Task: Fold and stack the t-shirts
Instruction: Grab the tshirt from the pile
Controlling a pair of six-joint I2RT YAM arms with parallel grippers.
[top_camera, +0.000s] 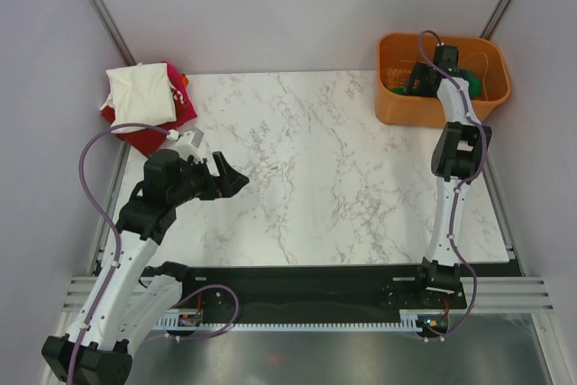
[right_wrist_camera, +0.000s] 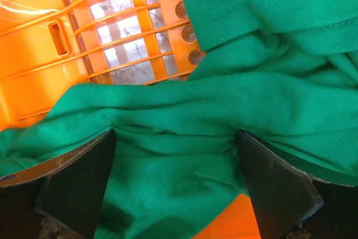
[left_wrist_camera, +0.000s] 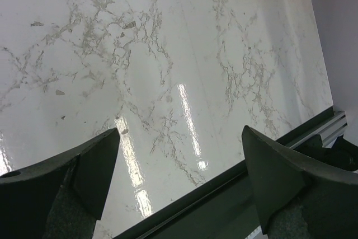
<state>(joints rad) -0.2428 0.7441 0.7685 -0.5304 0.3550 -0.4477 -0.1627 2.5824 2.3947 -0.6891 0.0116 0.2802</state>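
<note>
The left gripper (left_wrist_camera: 179,138) gaped empty; the right gripper (right_wrist_camera: 176,138), wide open over the bunched green tee (right_wrist_camera: 168,102) in the two-o'clock basket (right_wrist_camera: 33,82), risked grabbing several folds.

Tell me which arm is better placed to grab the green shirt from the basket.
Right. Its open fingers straddle the green shirt inside the basket; the left arm hovers over bare table, far away.
</note>
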